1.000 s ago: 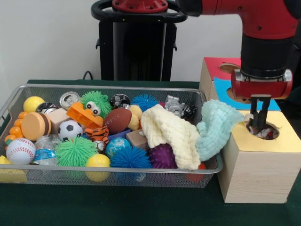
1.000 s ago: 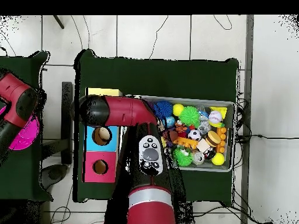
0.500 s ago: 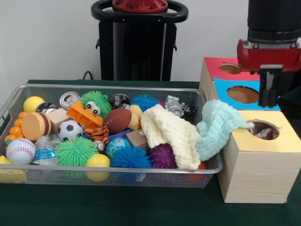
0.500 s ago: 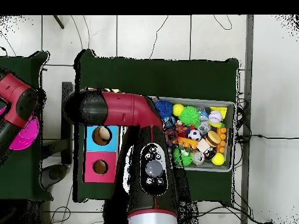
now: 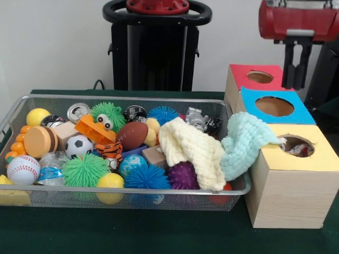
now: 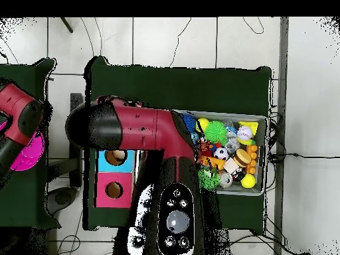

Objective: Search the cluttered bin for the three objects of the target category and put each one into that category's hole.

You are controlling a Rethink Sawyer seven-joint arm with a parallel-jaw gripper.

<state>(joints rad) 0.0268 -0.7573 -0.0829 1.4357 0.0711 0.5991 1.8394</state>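
Note:
The wire mesh bin (image 5: pixel 132 189) holds many toys; it also shows in the overhead view (image 6: pixel 264 156). The cream waffle cloth (image 5: pixel 193 151) lies at the bin's right end. The pale teal cloth (image 5: pixel 243 143) hangs over the bin's right rim against the yellow-topped box (image 5: pixel 320 157). The white dotted cloth (image 5: pixel 297 148) sits inside the yellow top's hole (image 5: pixel 288 139). My gripper (image 5: pixel 295 69) hangs high above the boxes, over the red and blue tops, closed and empty. In the overhead view my arm hides it.
A blue-topped cut-out (image 5: pixel 299 112) and a red-topped cut-out (image 5: pixel 241 78) stand behind the yellow box. The bin holds spiky balls (image 5: pixel 146 177), a small football (image 5: pixel 132 135), a baseball (image 5: pixel 23 169) and a soccer ball (image 5: pixel 78 145). The black pedestal (image 5: pixel 153 47) stands behind the bin.
My gripper has risen up out of the yellow hole to well above the boxes. The dotted cloth stays in the hole.

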